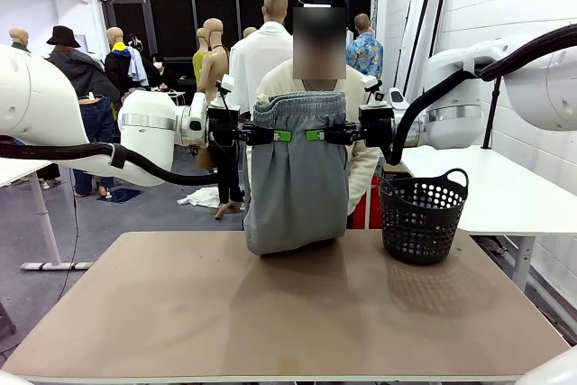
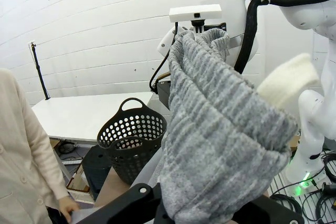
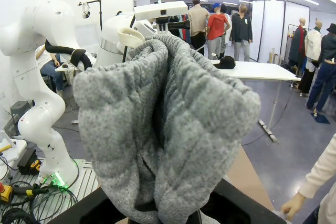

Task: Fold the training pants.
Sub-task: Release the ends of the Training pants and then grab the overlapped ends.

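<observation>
The light grey training pants (image 1: 297, 178) hang in the air over the far side of the table, waistband up, the lower fold touching the tabletop (image 1: 270, 313). My left gripper (image 1: 273, 135) is shut on the waistband's left end, my right gripper (image 1: 320, 135) shut on its right end. In the left wrist view the grey waistband (image 2: 220, 140) bunches up from between the fingers. The right wrist view has the same gathered cloth (image 3: 168, 129) rising from its fingers.
A black perforated basket (image 1: 422, 216) stands at the table's far right, seen also as the basket (image 2: 131, 137) in the left wrist view. A person in a cream cardigan (image 1: 365, 164) stands behind the pants, a hand (image 3: 292, 205) hanging low. A white table (image 1: 487, 191) is at the right.
</observation>
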`<state>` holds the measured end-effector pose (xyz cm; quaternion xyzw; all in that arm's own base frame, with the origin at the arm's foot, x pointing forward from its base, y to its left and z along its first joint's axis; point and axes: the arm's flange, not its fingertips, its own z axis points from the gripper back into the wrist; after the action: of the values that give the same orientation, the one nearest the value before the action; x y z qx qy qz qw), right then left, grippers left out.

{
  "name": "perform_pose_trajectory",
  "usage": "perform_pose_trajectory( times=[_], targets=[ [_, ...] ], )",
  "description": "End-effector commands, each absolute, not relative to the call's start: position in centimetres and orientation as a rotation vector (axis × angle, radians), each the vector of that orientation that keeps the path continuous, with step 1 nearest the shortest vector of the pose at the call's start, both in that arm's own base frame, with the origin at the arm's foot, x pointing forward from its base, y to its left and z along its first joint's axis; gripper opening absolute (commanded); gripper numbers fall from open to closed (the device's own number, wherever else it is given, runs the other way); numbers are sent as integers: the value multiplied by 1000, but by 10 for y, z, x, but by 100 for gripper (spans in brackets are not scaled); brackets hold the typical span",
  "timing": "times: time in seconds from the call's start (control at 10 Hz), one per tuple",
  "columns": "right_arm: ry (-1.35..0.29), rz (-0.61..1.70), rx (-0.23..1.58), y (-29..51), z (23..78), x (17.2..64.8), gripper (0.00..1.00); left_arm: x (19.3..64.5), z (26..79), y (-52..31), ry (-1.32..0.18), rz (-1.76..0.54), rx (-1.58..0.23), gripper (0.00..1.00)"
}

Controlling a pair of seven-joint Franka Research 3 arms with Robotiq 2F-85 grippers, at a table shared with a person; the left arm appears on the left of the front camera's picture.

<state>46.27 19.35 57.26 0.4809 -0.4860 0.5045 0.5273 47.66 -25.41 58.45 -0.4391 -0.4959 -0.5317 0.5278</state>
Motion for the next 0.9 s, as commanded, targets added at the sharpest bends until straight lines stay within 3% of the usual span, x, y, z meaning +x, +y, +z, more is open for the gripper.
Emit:
perform_pose_trajectory(
  times=[0.0, 0.8],
  targets=[
    [-1168, 1208, 1166, 193, 576, 461, 0, 471, 585, -254, -1210, -1267, -1063, 0],
    [-1168, 1208, 1166, 193, 576, 461, 0, 471, 585, -254, -1210, -1267, -1063, 0]
  ],
)
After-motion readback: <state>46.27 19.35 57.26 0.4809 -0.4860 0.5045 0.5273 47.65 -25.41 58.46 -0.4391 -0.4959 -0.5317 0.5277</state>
